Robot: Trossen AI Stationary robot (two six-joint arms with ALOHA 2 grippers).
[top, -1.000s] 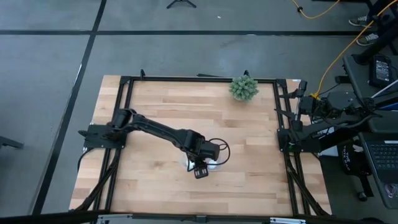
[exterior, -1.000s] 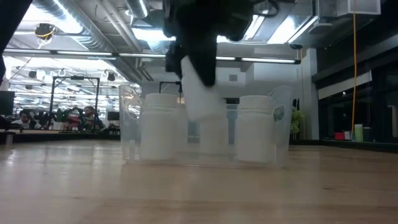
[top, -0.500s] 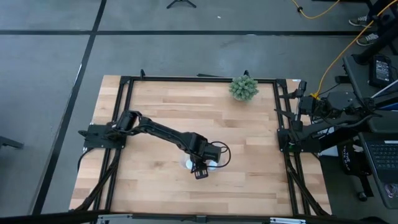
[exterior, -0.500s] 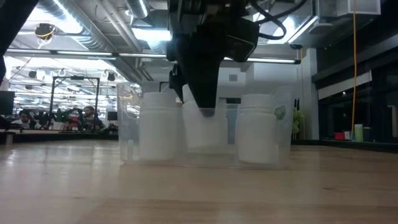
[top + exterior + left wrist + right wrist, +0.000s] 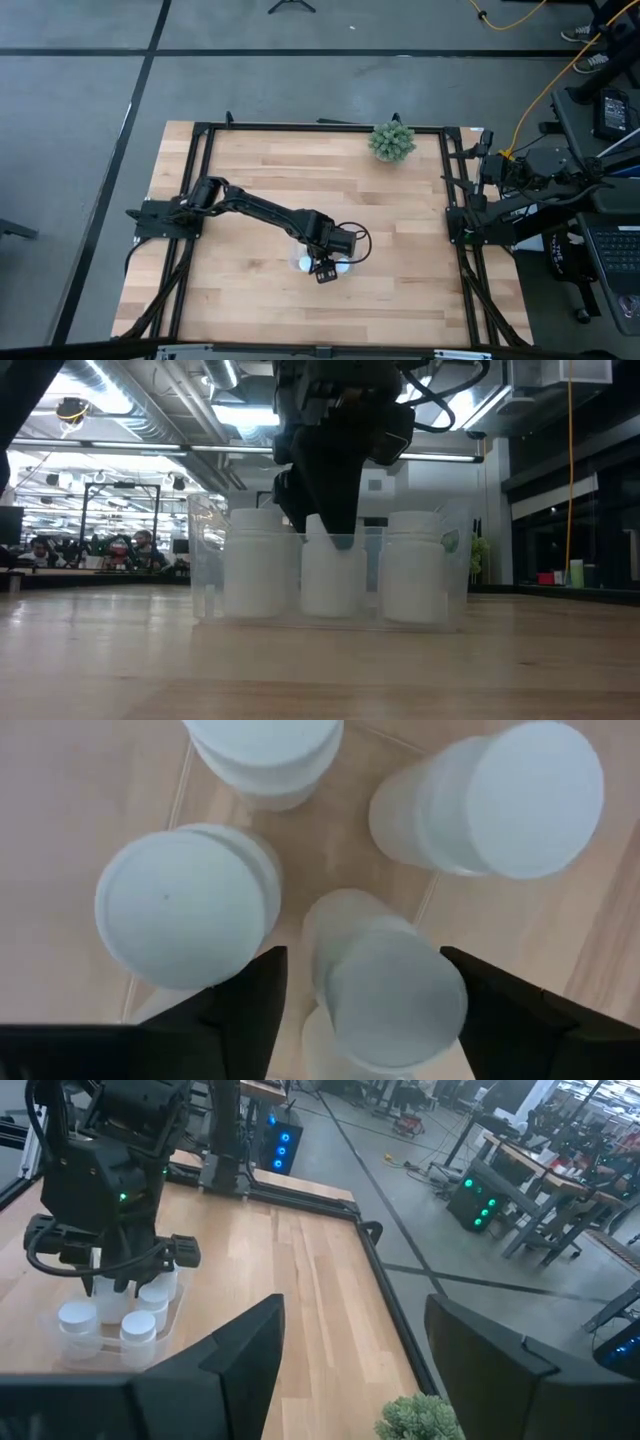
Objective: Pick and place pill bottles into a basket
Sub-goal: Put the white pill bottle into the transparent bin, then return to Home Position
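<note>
Left gripper (image 5: 365,1005), spread round a bottle (image 5: 385,990) set in the basket (image 5: 205,560); next, lift straight clear.

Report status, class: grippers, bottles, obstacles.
Left gripper open around a bottle inside the basket. Right gripper open, parked aside. Nothing blocking.

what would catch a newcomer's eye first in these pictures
The left end effector hangs over the clear basket near the table's front centre, fingers open around a pill bottle standing inside. Other white bottles flank it. A spiky green plant sits at the far edge.
</note>
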